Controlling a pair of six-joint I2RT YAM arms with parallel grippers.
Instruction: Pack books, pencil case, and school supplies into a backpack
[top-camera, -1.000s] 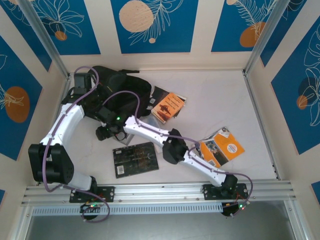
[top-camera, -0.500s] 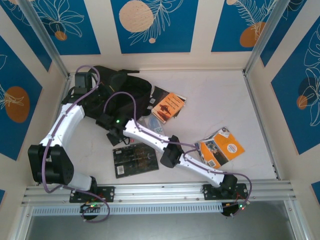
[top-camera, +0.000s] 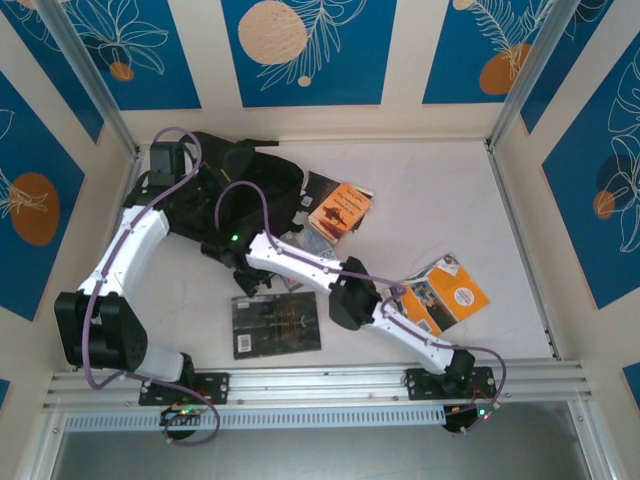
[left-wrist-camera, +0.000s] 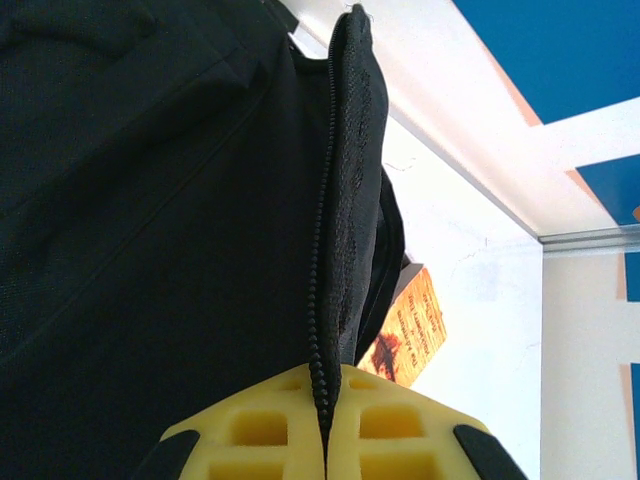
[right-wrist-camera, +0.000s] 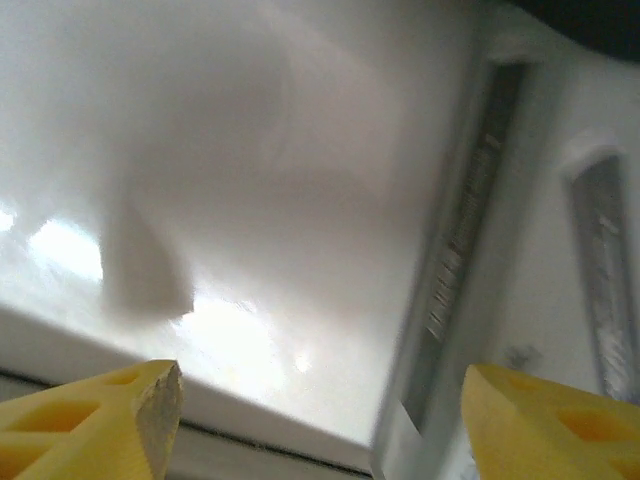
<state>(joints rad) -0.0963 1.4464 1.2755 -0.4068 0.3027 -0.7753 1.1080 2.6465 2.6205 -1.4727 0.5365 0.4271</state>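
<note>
The table (top-camera: 440, 190) is a plain white surface, boxed in by cream walls (top-camera: 405, 60) that carry blue panels (top-camera: 310, 50) printed with orange discs and white leaf outlines. Aluminium posts (top-camera: 525, 70) stand at the far corners, and a slotted rail (top-camera: 320, 382) runs along the near edge where the two arms are bolted.

The backpack (top-camera: 255, 175) lies at the far left of the table. It is soft black fabric, slumped, with a row of zip teeth (left-wrist-camera: 318, 250) running along a raised edge. The left gripper (left-wrist-camera: 323, 425) is pinched tight on that zip edge, its yellow fingers (left-wrist-camera: 260, 430) pressed together with the teeth between them.

The right gripper (right-wrist-camera: 320, 388) sits low over the table at the near side of the backpack. Its fingers are spread wide with nothing between them, and the pale surface beneath is too blurred to name.

Several books lie outside the bag:
- The black book with gold patterning (top-camera: 277, 324) lies flat just on the near side of the right arm.
- The orange-and-black book (top-camera: 340, 210) sits just right of the backpack.
- The orange-and-white book (top-camera: 447, 292) rests well to the right, beside that arm's lower links.
</note>
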